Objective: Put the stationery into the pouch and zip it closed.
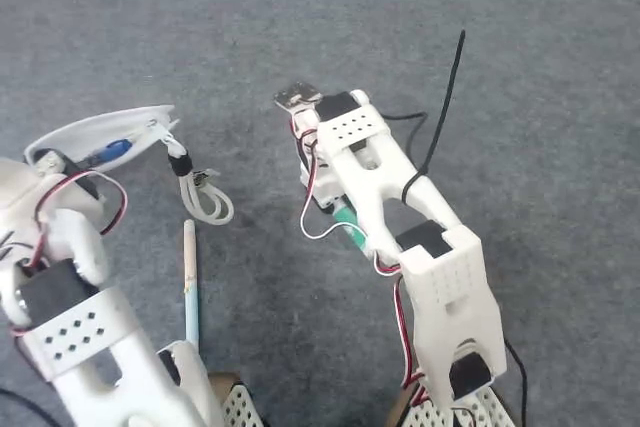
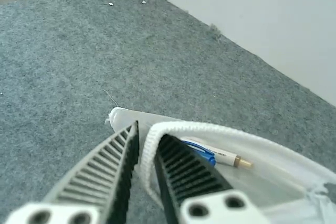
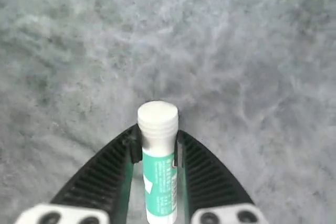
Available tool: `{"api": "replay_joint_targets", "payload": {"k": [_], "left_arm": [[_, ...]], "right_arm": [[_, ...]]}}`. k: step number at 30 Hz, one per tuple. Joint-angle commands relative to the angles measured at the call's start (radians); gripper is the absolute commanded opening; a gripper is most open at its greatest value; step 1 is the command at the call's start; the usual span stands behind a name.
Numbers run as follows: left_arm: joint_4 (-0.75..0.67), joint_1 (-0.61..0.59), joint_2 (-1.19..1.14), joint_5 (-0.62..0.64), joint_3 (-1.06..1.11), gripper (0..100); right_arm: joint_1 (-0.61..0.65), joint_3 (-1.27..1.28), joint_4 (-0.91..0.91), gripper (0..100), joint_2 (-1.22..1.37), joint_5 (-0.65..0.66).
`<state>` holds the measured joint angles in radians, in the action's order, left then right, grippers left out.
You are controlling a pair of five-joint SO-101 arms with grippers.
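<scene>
We are clamping the glue stick (image 3: 158, 171) lengthwise in the right end effector (image 3: 157, 131); the pouch (image 1: 105, 125), pinched open by the left end effector (image 2: 147, 132), is lying leftward.

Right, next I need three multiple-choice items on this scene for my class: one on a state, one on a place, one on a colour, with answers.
1. The pouch is: A zipped shut; B open; C folded flat.
2. The glue stick is: A inside the pouch; B between the fingers of the right gripper; C lying loose, unheld.
3. The glue stick's cap is: A white; B red; C black.
Answers: 1 B, its mouth gapes with a pen inside; 2 B, the right wrist view shows it clamped; 3 A, the cap shows white.
</scene>
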<state>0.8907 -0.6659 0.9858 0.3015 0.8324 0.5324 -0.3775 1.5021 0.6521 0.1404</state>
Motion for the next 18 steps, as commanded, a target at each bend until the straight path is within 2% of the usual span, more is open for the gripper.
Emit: {"api": "replay_joint_targets", "payload": {"k": [1, 9, 18], "left_arm": [[-0.018, 0.003, 0.002, -0.011, -0.027, 1], [-0.060, 0.003, 0.006, -0.011, 0.001, 1], [-0.064, 0.008, 0.006, -0.011, -0.002, 1]], "right_arm": [[-0.025, 0.014, 0.073, 0.6, -0.125, -0.005], [-0.048, 0.273, -0.036, 0.6, -0.374, -0.012], [0.077, 0.592, -0.216, 0.6, -0.676, -0.025]]}}
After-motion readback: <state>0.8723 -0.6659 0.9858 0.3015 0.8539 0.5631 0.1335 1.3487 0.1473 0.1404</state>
